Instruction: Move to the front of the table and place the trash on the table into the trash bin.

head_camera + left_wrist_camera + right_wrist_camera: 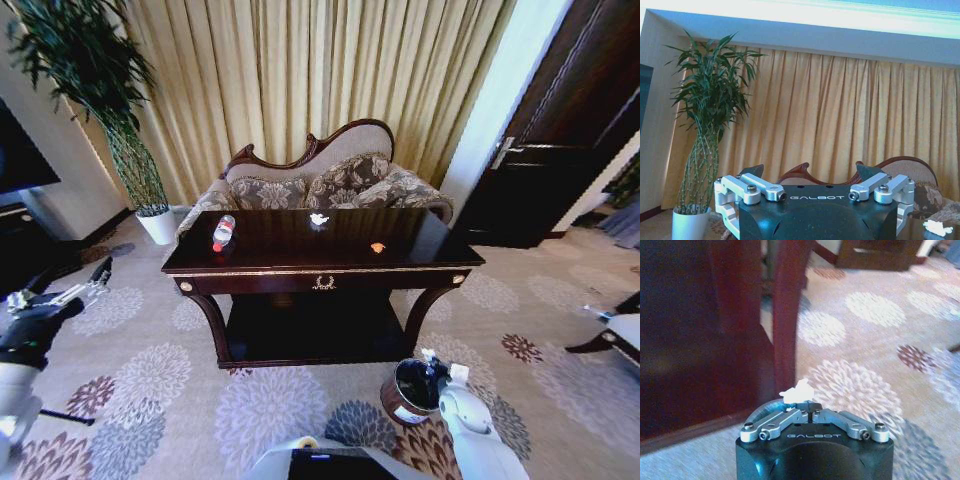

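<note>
The dark glossy table (300, 262) stands straight ahead. On its top lie a clear bottle with a red cap (223, 232) at the left, a white crumpled scrap (319, 219) at the back middle and a tiny orange piece (377, 247) towards the right. The brown trash bin (408, 392) sits on the carpet by the table's right front leg. My right gripper (431, 361) hovers over the bin's rim; in the right wrist view it (810, 406) is shut on a small white scrap (798, 390). My left gripper (98, 280) hangs open at the far left, away from the table (810, 172).
A patterned sofa (330, 185) stands behind the table before beige curtains. A tall plant in a white pot (155, 225) is at the back left, a dark door (560, 130) at the right. Flowered carpet (150, 380) lies open before the table.
</note>
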